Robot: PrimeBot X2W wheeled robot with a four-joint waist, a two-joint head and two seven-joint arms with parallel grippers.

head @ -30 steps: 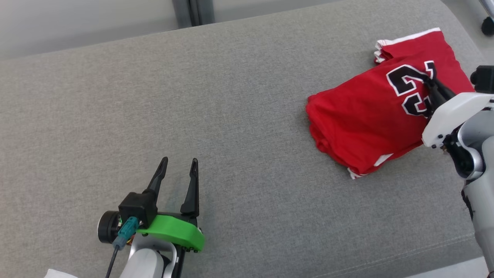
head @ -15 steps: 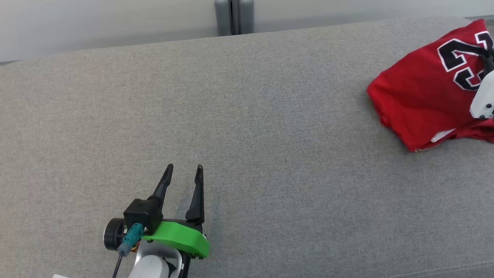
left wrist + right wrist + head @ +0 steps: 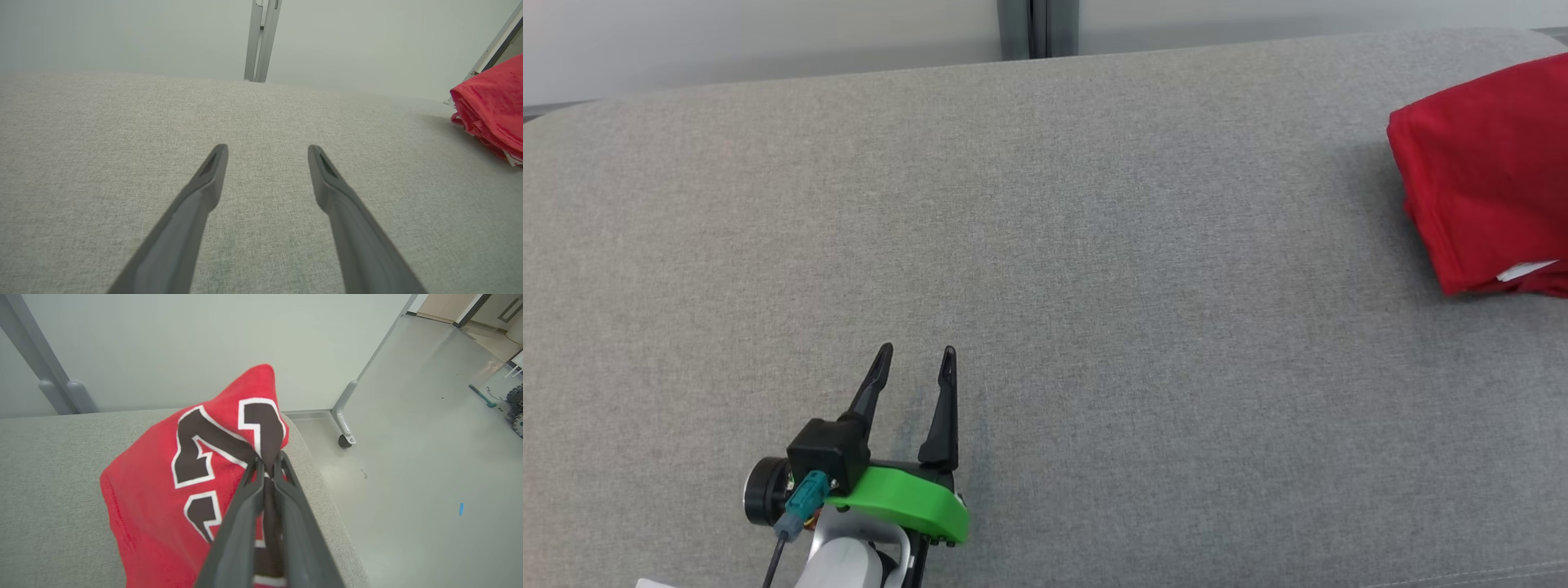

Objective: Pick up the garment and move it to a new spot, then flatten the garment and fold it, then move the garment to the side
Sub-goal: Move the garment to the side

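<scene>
Clamped on a thin pinch of folded red jersey, the right claw could drop it over the grey padded table edge.

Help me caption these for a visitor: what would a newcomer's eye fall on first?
The bright red garment at the far right of the grey cushion stands out most. In the right wrist view the right gripper is shut on a raised pinch of it, at the black-and-white numeral. The left gripper sits open above bare cushion at the head view's lower left.
</scene>
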